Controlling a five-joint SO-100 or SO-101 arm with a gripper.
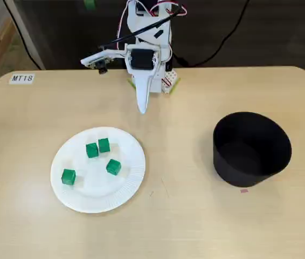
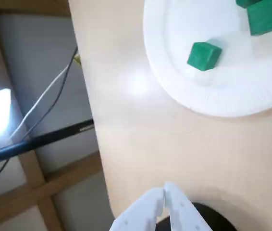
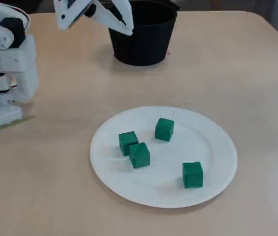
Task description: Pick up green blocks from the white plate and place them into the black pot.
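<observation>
Green blocks [image 1: 91, 150] on plate [image 1: 96, 197], apart from end effector [image 1: 141, 109].

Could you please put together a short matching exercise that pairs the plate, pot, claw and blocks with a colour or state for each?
Things:
1. plate
2. pot
3. claw
4. blocks

Descriptions:
A. shut, holding nothing
B. green, four of them, lying on something white
C. black, open-topped
D. white, round, flat

Pairs: 1-D, 2-C, 3-A, 4-B
</observation>
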